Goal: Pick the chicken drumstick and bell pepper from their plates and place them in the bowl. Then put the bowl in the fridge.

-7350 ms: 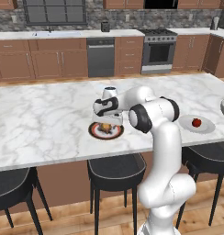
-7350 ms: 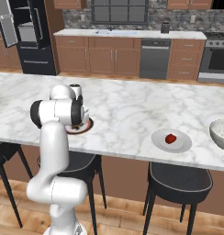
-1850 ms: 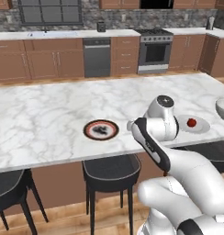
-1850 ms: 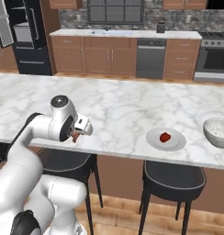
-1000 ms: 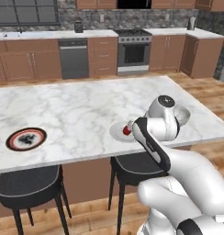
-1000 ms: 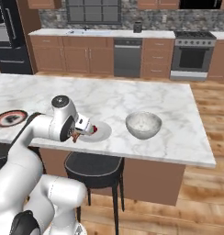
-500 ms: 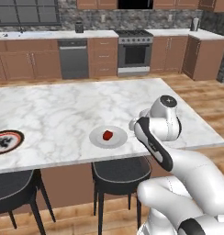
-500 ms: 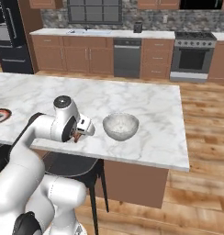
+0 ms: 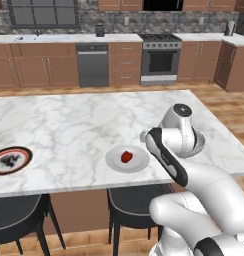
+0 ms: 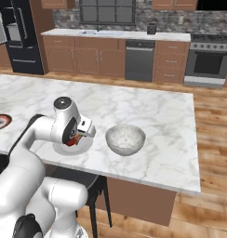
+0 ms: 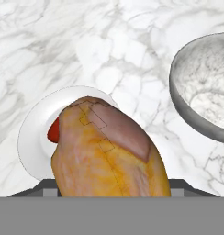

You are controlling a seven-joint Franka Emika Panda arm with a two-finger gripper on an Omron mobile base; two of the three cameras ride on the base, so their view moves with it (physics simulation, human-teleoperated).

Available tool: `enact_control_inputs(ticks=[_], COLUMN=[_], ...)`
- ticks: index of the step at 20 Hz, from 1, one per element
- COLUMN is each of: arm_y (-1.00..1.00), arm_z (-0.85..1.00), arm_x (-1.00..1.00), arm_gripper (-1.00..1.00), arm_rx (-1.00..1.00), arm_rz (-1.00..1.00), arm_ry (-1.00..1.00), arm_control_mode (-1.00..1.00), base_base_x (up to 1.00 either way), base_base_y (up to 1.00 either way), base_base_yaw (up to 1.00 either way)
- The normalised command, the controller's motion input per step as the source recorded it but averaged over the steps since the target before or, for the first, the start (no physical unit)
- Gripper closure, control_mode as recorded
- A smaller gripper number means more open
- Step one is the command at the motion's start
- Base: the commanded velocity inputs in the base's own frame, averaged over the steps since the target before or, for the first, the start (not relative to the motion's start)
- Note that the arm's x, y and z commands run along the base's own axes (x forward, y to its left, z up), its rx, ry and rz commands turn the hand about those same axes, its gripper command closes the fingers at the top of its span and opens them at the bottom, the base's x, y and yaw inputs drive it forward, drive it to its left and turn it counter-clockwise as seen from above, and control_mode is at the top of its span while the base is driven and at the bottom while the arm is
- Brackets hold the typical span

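Chicken drumstick (image 11: 109, 151): held up close before the hand camera, golden-brown and oblong, hanging over the near edge of the plain white plate (image 11: 33, 133). In the right base view it is a small dark-orange bit at the gripper (image 10: 77, 138).
Gripper: closed around the drumstick, judging by how the meat sits fixed at the hand; the fingers show on both sides of it.
Drumstick handling: looks light, firm, somewhat greasy-smooth. Probably best gripped across its thick middle, as appears to be the case. A tapered end could slip out.
Bell pepper (image 9: 126, 156): small, glossy, red, resting on the plain white plate in the left base view, partly hidden behind the drumstick in the hand view.
Pepper handling: rounded and slick, likely hollow and light. A pinch across its widest part seems safest; off-centre pressure may squirt it sideways.
Bowl (image 10: 125, 138): on the marble counter (image 10: 157, 116), just beside the white plate, apart from it, open side up.
Bowl handling: rigid, smooth-walled. Rim pinch is the likely hold; contents may roll if it tilts.
Patterned plate (image 9: 11, 159): black-and-red rim, well apart toward the counter's far left.
Fridge (image 10: 20, 35): black, at the back of the room, far from the counter.
Step in hand: carrying the drumstick toward the bowl, by my reading.
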Motion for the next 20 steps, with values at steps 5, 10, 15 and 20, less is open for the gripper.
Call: enact_control_inputs(ticks=[5, 10, 15, 20], arm_y=[0.0, 0.0, 0.0, 0.0], arm_z=[0.0, 0.0, 0.0, 0.0], arm_x=[0.0, 0.0, 0.0, 0.0], arm_gripper=[1.0, 1.0, 1.0, 1.0], arm_rx=[0.0, 0.0, 0.0, 0.0], arm_rz=[0.0, 0.0, 0.0, 0.0], arm_ry=[0.0, 0.0, 0.0, 0.0], arm_control_mode=[1.0, 1.0, 1.0, 1.0], base_base_x=[0.36, 0.03, 0.0, 0.0], base_base_y=[0.01, 0.0, 0.0, 0.0], base_base_yaw=[0.09, 0.0, 0.0, 0.0])
